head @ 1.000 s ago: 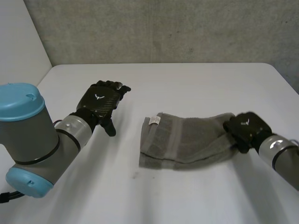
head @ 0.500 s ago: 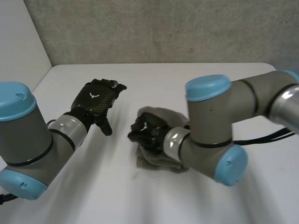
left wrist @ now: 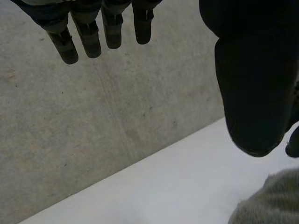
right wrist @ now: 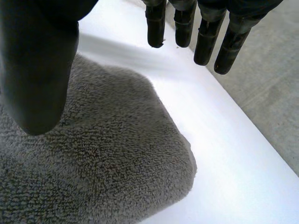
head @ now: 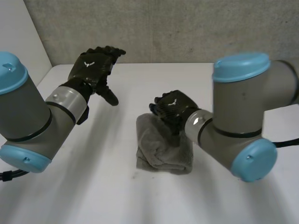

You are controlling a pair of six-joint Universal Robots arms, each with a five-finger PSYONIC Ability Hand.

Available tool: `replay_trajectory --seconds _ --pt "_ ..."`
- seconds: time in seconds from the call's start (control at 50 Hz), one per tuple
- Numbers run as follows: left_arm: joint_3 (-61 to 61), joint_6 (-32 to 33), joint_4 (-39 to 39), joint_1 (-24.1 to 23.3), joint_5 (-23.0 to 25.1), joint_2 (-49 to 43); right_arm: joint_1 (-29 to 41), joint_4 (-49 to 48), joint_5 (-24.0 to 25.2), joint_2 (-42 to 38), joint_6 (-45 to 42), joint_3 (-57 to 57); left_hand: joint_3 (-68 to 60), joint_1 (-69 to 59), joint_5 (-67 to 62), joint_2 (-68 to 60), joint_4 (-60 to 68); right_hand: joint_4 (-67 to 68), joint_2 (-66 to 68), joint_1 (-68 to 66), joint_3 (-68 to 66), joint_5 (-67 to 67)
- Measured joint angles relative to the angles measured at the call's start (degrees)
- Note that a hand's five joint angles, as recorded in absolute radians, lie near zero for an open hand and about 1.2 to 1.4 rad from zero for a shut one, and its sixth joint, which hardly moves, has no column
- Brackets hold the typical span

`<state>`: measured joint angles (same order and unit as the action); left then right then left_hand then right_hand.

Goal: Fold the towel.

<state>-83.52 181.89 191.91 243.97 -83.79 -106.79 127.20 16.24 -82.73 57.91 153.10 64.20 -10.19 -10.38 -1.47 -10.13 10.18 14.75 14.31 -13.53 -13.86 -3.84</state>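
You are looking down on a white counter (head: pixel 93 186) that is running back to a grey wall (head: pixel 187 28). Your right arm (head: pixel 243 126) is coming in from the right side and doubling back toward the middle, while your left arm (head: pixel 28 116) is rising from the near left.

The grey towel (head: pixel 161 151) is lying in the middle of the counter as a thick folded bundle, longer front to back than across, with rumpled layers showing along its near end.

Your right hand (head: pixel 172 109) is sitting palm down over the towel's far end; you cannot tell whether it is touching the cloth. In the right wrist view its fingers (right wrist: pixel 205 37) are pointing straight out past the towel's rounded corner, over bare counter. Its thumb (right wrist: pixel 39 70) is standing wide of them above the cloth, and nothing is being held.

Your left hand (head: pixel 93 67) is hovering high over the far left of the counter, well apart from the towel. Its fingers are stretching out straight, wide of the thumb, and gripping nothing.
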Motion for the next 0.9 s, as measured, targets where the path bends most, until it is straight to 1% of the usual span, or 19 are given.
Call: replay_trajectory --seconds 0.04,0.08,0.1,0.2,0.36,0.46,0.56,0.7,0.82,0.9 --pt "1.00 -2.87 -0.24 -0.69 -0.84 -0.65 -1.80 -0.06 1.50 2.56 4.49 2.15 -0.33 -0.13 0.00 -0.39 0.32 0.00 0.00 0.00 0.00 0.00" --pt "1.38 -4.12 -0.42 -1.15 -1.22 -1.11 -2.99 -0.14 2.47 4.05 7.27 3.55 -0.43 -0.13 0.00 -0.48 0.47 0.00 0.00 0.00 0.00 0.00" --pt "1.91 -5.60 -0.72 -1.94 -1.65 -1.84 -4.37 -0.24 3.48 5.67 10.31 5.15 -0.46 -0.13 0.00 -0.58 0.50 0.00 0.00 0.00 0.00 0.00" --pt "3.36 -7.90 -2.15 -5.28 -2.34 -4.93 -9.32 -0.98 5.97 9.43 18.40 10.33 -0.65 -0.14 0.00 -0.72 0.60 0.00 0.00 0.00 0.00 0.00" --pt "5.03 -8.09 -4.04 -10.81 -3.12 -12.72 -14.16 -4.29 6.47 10.29 26.07 16.23 -0.87 -0.65 0.00 -0.96 0.84 0.00 0.00 0.00 0.00 0.00" --pt "4.97 -7.60 -4.77 -12.27 -4.73 -16.88 -14.39 -6.62 6.21 7.80 29.61 18.11 -1.06 -0.65 -0.08 -1.09 1.06 0.00 0.00 0.01 0.00 0.00" --pt "3.83 -7.01 -5.11 -12.34 -6.90 -18.71 -13.71 -8.94 5.72 3.80 31.34 18.30 -1.06 -0.65 -0.08 -1.10 1.06 0.00 0.00 0.01 0.00 0.00" --pt "1.21 -5.64 -4.78 -11.72 -8.22 -18.38 -11.23 -11.84 4.12 -1.51 31.23 16.71 -1.06 -0.65 -0.04 -1.10 1.06 0.00 0.00 0.02 0.00 0.00" --pt "0.11 -4.53 -4.41 -11.43 -8.17 -18.34 -9.40 -14.58 -0.11 -4.50 29.56 15.85 -1.06 -0.65 -0.02 -1.10 1.06 0.00 0.00 0.18 0.00 0.23" --pt "-0.04 -4.24 -4.18 -11.43 -8.02 -19.16 -8.81 -15.81 -2.37 -5.55 26.48 15.86 -1.06 -0.65 -0.01 -1.10 1.06 0.00 0.00 0.22 0.00 0.27"
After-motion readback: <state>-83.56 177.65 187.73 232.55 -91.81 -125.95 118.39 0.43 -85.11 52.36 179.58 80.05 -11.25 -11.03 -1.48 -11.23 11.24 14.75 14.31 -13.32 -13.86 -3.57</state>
